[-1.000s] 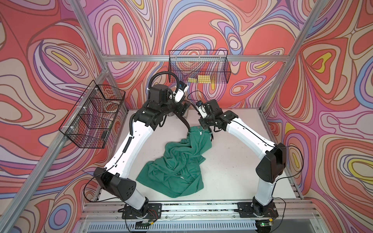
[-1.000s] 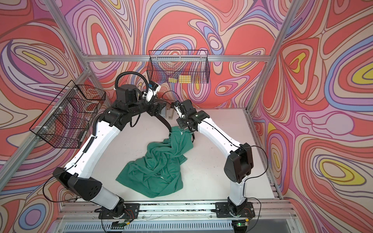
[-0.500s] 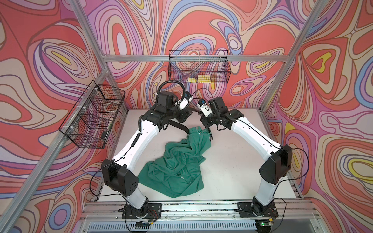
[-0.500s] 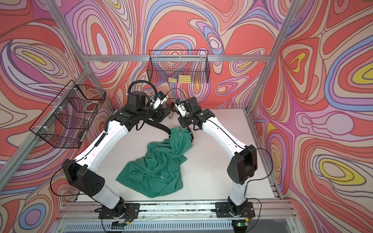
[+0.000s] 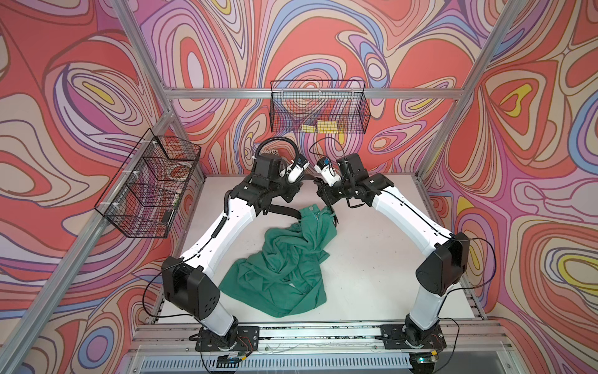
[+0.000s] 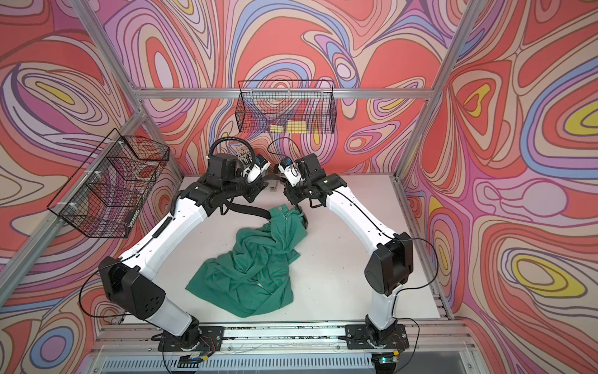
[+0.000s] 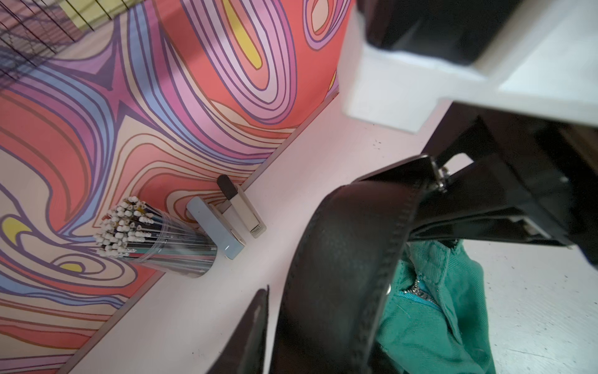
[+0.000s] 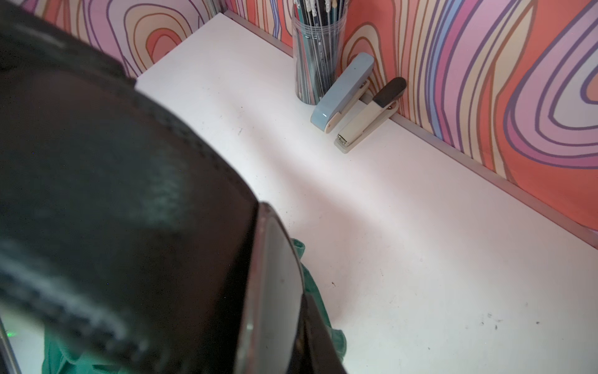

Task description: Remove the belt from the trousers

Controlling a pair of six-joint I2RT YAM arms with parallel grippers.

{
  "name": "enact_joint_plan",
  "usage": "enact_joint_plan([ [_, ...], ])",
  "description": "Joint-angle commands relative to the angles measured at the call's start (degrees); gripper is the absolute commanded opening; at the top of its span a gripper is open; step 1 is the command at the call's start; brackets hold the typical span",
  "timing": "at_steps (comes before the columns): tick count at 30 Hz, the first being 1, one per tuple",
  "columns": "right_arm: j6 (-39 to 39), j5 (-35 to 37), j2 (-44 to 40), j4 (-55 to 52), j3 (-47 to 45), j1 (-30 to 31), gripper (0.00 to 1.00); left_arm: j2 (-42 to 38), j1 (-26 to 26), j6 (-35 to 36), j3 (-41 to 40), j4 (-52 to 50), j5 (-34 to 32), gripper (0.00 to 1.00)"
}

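Observation:
The teal-green trousers (image 5: pixel 284 259) (image 6: pixel 252 268) lie crumpled mid-table, waistband raised toward the back. The black belt (image 5: pixel 281 209) (image 6: pixel 249 209) runs out of the waistband under my left forearm and loops up to both grippers. My left gripper (image 5: pixel 293 192) has closed around the belt (image 7: pixel 339 259). One finger (image 7: pixel 249 333) lies beside the strap and the other is hidden behind it. My right gripper (image 5: pixel 323 194) is shut on the belt's buckle end (image 8: pixel 113 194), with the metal buckle (image 8: pixel 275 275) against its finger. Both grippers hang close together above the waistband (image 7: pixel 430 307).
A clear cup of pencils (image 7: pixel 155 239) and two staplers (image 7: pixel 220 230) (image 8: pixel 365 123) stand against the back wall, just behind the grippers. Wire baskets hang on the back wall (image 5: pixel 318 107) and the left wall (image 5: pixel 149 184).
My left arm has come down, and its jaws have closed in around the belt. The right gripper has kept its hold and barely moved.

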Motion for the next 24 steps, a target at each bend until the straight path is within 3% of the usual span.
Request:
enact_joint_plan([
  [1,0.61,-6.47,-2.58,1.82,1.38,-0.34,0.00,-3.14,0.54,-1.22,-1.68,3.46,-6.30,0.04],
  [3,1.40,-6.11,-2.71,2.69,0.53,-0.53,0.03,-4.55,0.47,-2.24,-2.15,4.39,-6.12,0.00],
  [6,3.92,-5.86,-5.91,6.26,-2.33,-0.90,0.31,-5.29,0.53,-5.14,-1.18,3.34,-5.15,0.00],
  [9,7.02,-6.30,-10.05,12.74,-7.53,-0.93,0.44,-4.52,0.44,-9.69,1.21,0.16,-4.40,0.00],
  [16,12.46,-6.58,-16.40,22.49,-15.09,-0.93,0.51,-4.30,0.00,-18.24,2.74,-1.88,-4.85,0.00],
  [24,12.44,-0.06,-11.31,19.27,-7.77,1.37,0.53,-1.42,-0.26,-23.83,8.72,-7.63,-5.73,0.00],
])
